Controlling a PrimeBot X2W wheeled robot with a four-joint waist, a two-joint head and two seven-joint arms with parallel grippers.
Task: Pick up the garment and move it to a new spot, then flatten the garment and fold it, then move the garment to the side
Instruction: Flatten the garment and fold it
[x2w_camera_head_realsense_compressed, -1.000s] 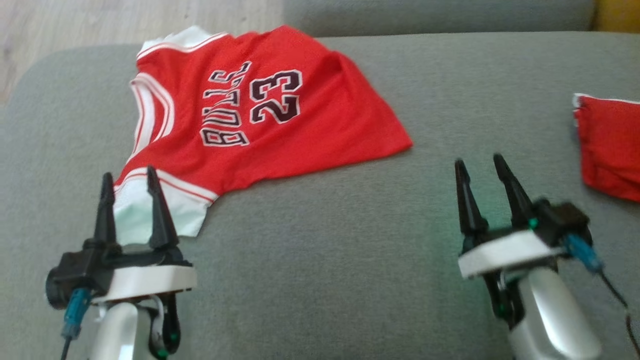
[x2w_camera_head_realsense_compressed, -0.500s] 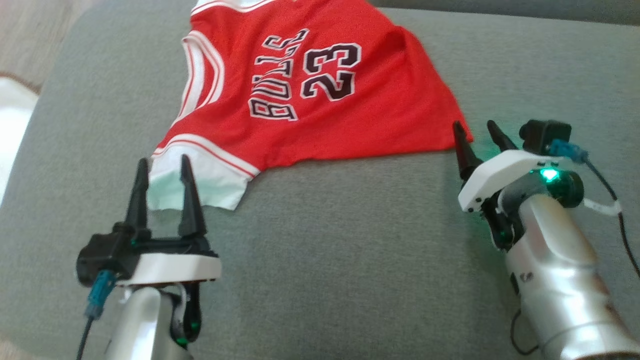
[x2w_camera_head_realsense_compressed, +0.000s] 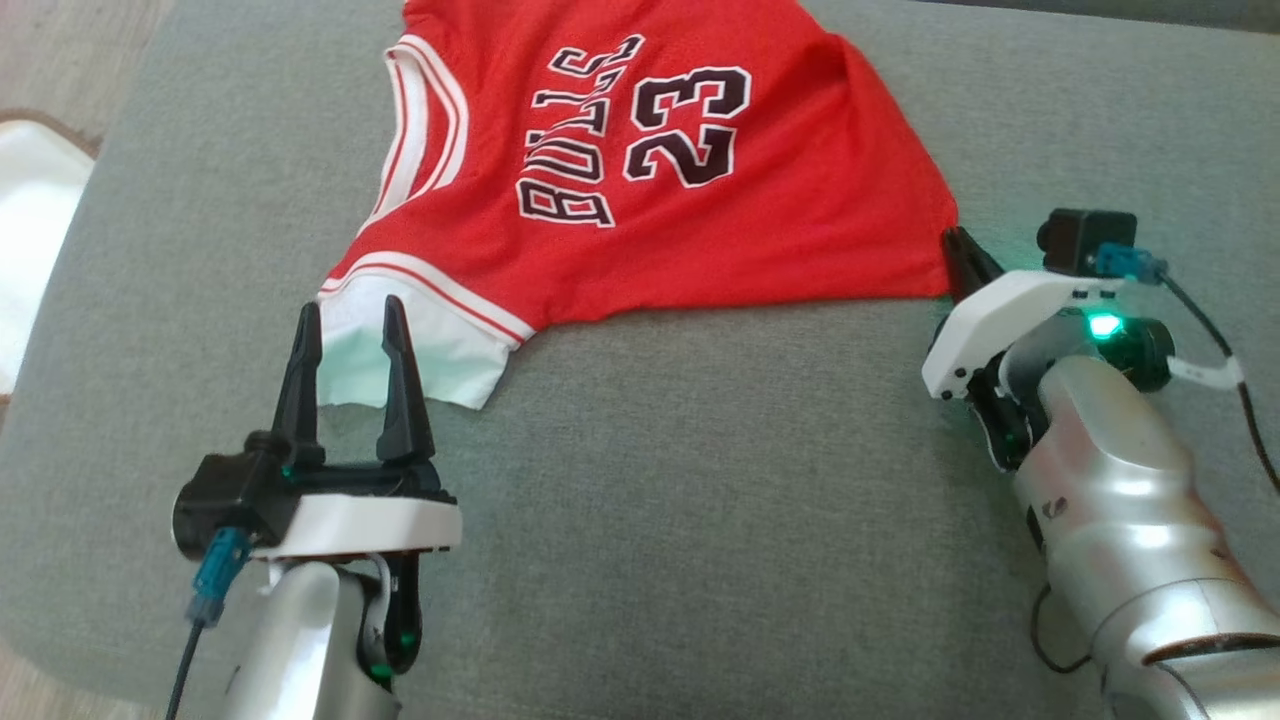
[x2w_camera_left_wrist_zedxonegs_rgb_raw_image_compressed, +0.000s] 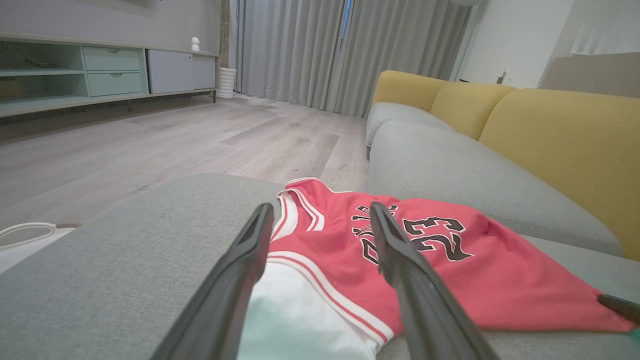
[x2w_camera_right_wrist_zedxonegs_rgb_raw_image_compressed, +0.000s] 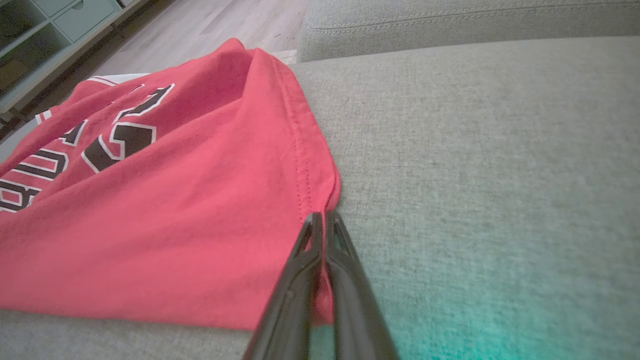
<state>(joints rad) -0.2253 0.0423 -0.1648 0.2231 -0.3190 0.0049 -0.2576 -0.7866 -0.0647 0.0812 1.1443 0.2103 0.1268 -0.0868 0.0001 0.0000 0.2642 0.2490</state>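
Jersey (x2w_camera_head_realsense_compressed: 700, 200): red, spread on grey sofa seat (x2w_camera_head_realsense_compressed: 700, 500).
Right gripper (x2w_camera_head_realsense_compressed: 962, 250): jaws clamped on Jersey's hem corner.
Left gripper (x2w_camera_head_realsense_compressed: 345, 315): jaws apart, at Jersey's white end.

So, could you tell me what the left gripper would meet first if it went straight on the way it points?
Probably the jersey: its white corner lies just ahead of the open fingers, though height is unclear.

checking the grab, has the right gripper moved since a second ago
Yes. The right gripper went left and forward to the red Bulls jersey: it stood clear of the hem corner, now it pinches that corner.
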